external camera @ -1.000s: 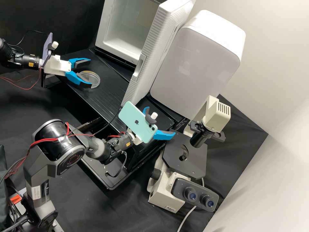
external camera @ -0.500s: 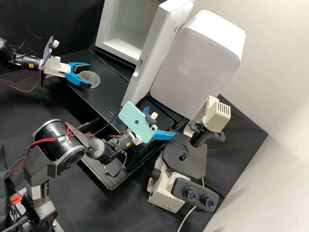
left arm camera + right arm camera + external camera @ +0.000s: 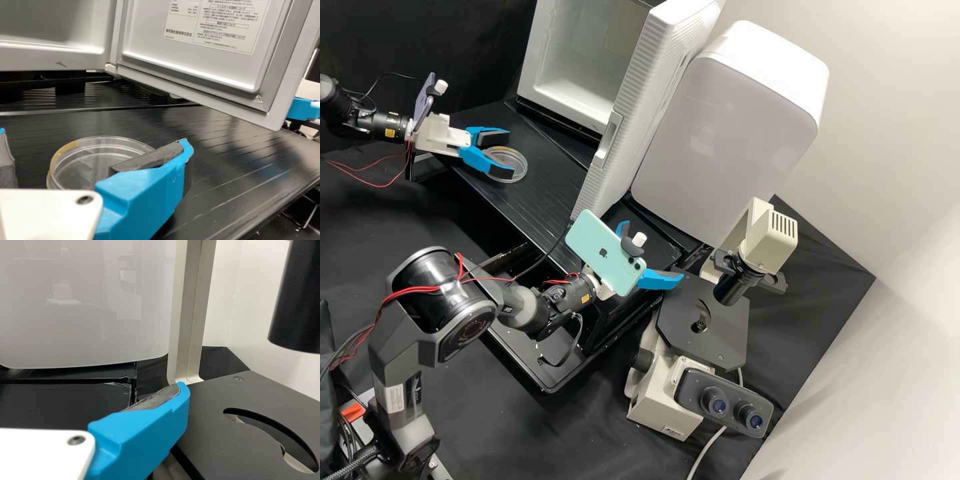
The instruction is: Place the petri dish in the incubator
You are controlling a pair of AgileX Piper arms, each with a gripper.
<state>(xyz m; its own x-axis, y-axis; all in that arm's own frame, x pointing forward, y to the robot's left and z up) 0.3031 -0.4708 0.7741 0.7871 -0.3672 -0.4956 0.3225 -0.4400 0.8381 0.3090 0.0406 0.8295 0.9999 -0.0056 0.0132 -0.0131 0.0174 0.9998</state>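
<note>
**Asker:** Petri dish, where's it sitting?

**Onlooker:** Flat on the black ribbed bench, right between the fingers of the left claw. That claw is released and spread wide, with one blue finger on each side of the dish. From the claw's own camera the nearer finger overlaps the rim, and I can't say whether it touches.

**Asker:** So nothing is lifted?

**Onlooker:** No, the dish rests on the bench with the claw low around it.

**Asker:** And the incubator?

**Onlooker:** It's white, out past that claw's tips, well apart from the dish. Its ribbed door is swung open and the pale chamber is exposed. The door's lower edge hangs over the bench ahead of the claw.

**Asker:** What about the other arm?

**Onlooker:** The right claw sits low, farther along the bench, with a mint-green phone clamped on the wrist behind it. I can't tell whether that claw is released or clenched.

**Asker:** What's around it?

**Onlooker:** Just under and ahead of it is the black stage of a microscope, which has a slot cut into it. A big rounded white housing stands in front of the claw. The microscope's dark lens barrel hangs above the stage just beyond the claw.
</note>
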